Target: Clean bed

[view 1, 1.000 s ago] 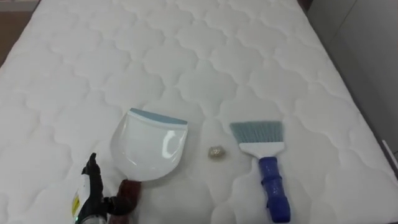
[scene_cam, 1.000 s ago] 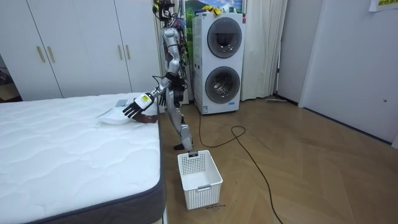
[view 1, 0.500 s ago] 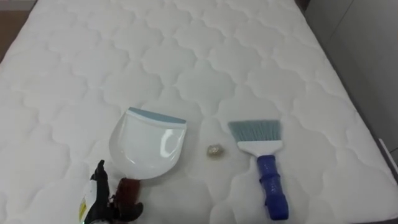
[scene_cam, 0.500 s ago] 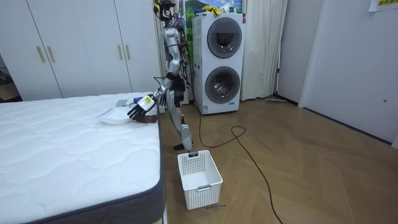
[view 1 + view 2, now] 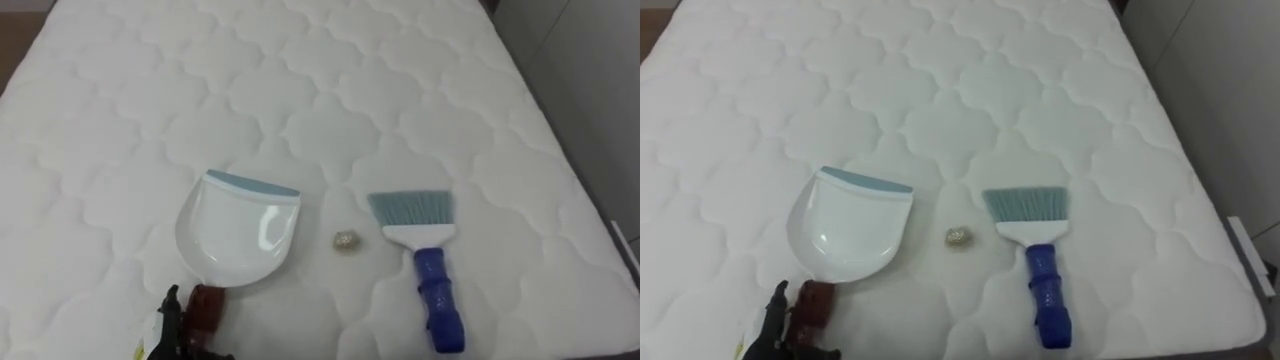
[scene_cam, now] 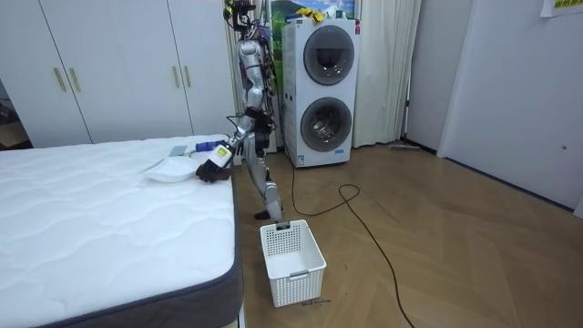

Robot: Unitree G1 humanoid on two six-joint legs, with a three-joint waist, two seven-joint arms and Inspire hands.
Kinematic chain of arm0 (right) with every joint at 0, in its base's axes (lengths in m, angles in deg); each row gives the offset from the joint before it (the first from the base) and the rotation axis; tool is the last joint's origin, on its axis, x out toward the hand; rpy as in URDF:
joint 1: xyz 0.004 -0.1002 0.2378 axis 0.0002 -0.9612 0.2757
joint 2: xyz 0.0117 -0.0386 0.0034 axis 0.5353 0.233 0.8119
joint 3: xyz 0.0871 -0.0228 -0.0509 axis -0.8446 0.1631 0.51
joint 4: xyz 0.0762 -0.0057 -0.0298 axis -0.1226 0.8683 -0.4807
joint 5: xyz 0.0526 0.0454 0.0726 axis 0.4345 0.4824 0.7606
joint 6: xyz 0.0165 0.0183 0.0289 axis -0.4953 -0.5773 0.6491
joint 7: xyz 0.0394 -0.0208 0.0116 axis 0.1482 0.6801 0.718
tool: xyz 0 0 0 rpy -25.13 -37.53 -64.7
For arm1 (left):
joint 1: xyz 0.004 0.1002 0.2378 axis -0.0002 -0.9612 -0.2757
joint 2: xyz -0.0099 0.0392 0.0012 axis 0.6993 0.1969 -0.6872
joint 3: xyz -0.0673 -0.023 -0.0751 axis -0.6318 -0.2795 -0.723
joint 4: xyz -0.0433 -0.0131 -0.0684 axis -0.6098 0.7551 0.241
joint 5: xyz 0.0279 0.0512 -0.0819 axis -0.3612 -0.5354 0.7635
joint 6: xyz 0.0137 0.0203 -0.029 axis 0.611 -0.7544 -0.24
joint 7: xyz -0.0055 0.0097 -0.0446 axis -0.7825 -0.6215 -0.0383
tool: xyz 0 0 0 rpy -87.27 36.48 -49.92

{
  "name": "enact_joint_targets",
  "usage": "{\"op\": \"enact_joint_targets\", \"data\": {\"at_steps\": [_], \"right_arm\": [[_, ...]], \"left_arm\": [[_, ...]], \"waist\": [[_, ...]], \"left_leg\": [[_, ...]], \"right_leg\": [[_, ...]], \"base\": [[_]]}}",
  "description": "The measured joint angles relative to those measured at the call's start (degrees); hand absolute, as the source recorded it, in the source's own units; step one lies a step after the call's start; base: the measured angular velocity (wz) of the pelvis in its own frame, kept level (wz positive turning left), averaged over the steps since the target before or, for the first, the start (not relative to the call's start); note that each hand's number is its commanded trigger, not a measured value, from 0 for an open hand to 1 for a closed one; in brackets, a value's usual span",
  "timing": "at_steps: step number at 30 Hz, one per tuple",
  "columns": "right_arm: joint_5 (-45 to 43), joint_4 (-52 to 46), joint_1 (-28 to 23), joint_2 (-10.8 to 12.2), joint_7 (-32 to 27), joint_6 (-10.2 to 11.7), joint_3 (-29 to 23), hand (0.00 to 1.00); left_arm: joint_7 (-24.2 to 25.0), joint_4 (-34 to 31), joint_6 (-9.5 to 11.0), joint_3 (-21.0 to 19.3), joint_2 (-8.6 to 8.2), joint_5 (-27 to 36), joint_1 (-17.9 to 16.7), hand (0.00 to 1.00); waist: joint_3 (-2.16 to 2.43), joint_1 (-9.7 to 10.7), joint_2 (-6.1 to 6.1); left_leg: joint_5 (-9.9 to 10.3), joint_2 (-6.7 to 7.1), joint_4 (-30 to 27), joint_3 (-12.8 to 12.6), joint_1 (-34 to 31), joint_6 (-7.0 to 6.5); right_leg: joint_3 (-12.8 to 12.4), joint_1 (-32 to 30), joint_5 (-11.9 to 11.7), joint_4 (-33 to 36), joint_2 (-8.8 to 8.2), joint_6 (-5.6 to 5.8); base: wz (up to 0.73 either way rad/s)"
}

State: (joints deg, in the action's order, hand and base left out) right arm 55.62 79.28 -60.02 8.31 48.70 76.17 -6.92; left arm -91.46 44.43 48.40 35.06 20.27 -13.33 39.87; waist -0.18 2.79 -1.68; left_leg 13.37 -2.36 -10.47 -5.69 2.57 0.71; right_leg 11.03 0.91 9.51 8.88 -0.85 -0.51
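So the left hand (image 5: 172, 330) has dropped compared to a second ago. Back then it was hanging over the bed edge with its fingers spread. Now it's right down at the dustpan's brown handle (image 5: 207, 303), at the near edge of the quilted mattress (image 5: 330, 90). In the room view it looks bunched up against that handle, but I honestly can't tell if the fingers have wrapped around it or are just touching it. My read is that it's going for the pan first, and the sweeping hasn't begun.

Nothing on the bed has budged. The white dustpan (image 5: 238, 232) lies flat with its blue-grey lip pointing away from the robot, and it's empty. Just to its right there's a small crumpled scrap of rubbish (image 5: 346, 242) on the mattress. It sits between the pan and the brush and touches neither, and that's the thing that needs clearing. Further right is the hand brush (image 5: 428, 262), with its blue handle toward the robot and the bristles away, and nothing is holding it.

In the room view there's a white perforated basket (image 6: 292, 261) on the wooden floor beside the bed. It looks empty from here, and I'd guess it's where the scrap ends up.
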Motion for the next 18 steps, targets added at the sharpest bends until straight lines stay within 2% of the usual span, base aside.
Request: {"op": "enact_joint_targets", "data": {"at_steps": [9, 13, 18], "right_arm": [[1.1, 0.3, 0.4, 0.1, -0.6, 0.0, 0.4, 0.00], [1.1, 0.2, 0.7, 0.1, -0.6, 0.0, 1.9, 0.00], [1.0, 1.1, 2.0, 0.1, -0.6, -0.1, 2.2, 0.00]], "left_arm": [[0.0, 3.7, 0.0, 0.0, -0.12, 0.2, 2.0, 0.00], [-0.2, 6.8, -0.2, 0.0, -0.98, 0.2, 3.9, 0.00], [-0.4, 7.6, -0.9, -0.6, -1.14, 0.1, 5.9, 0.00]], "waist": [[-0.04, 0.0, 0.13], [-0.07, 0.0, 0.07], [-0.08, 0.2, 0.12]], "left_leg": [[0.0, -0.03, -0.3, -0.2, -1.9, -0.05], [0.0, -0.02, -0.2, -0.3, -2.3, -0.05], [-0.2, -0.06, -0.3, -0.2, -4.3, -0.16]], "right_leg": [[-0.1, -1.7, -0.2, 0.1, 0.04, -0.07], [-0.3, -2.1, -0.3, -0.1, 0.09, 0.00], [-0.9, -4.1, -0.6, 0.1, 0.21, -0.09]], "base": [[0.00], [0.00], [-0.03]]}}
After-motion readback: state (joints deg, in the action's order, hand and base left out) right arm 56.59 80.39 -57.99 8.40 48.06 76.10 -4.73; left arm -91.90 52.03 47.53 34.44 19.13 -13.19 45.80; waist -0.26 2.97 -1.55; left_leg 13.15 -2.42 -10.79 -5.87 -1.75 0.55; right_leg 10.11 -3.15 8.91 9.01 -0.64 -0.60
